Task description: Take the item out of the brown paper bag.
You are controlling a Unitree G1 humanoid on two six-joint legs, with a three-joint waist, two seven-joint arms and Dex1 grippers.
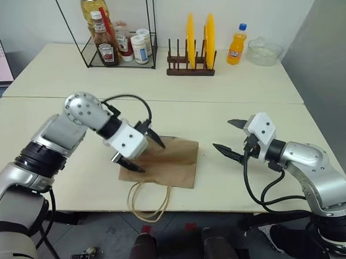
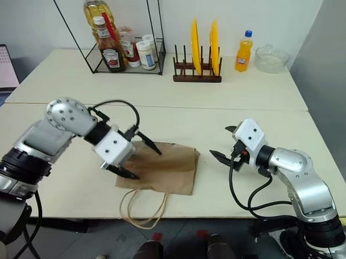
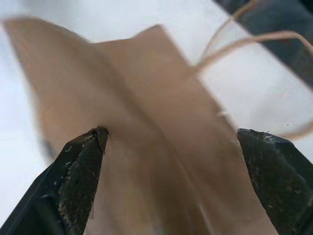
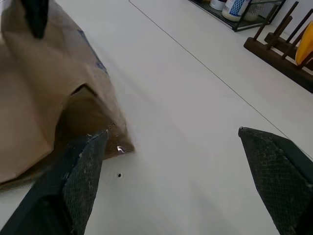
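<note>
Two cream tables (image 1: 230,117) pushed together, white wall (image 1: 222,12) behind.

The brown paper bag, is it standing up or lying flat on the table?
Lying flat. The brown paper bag rests on its side on the table, its cord handles hanging over the near edge.

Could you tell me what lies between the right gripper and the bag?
Only bare tabletop separates the right gripper from the bag, as the left eye view shows.

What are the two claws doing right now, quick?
Left claw: open, holding nothing, poised over the brown paper bag.
Right claw: open, holding nothing, off to the side of the bag.
</note>
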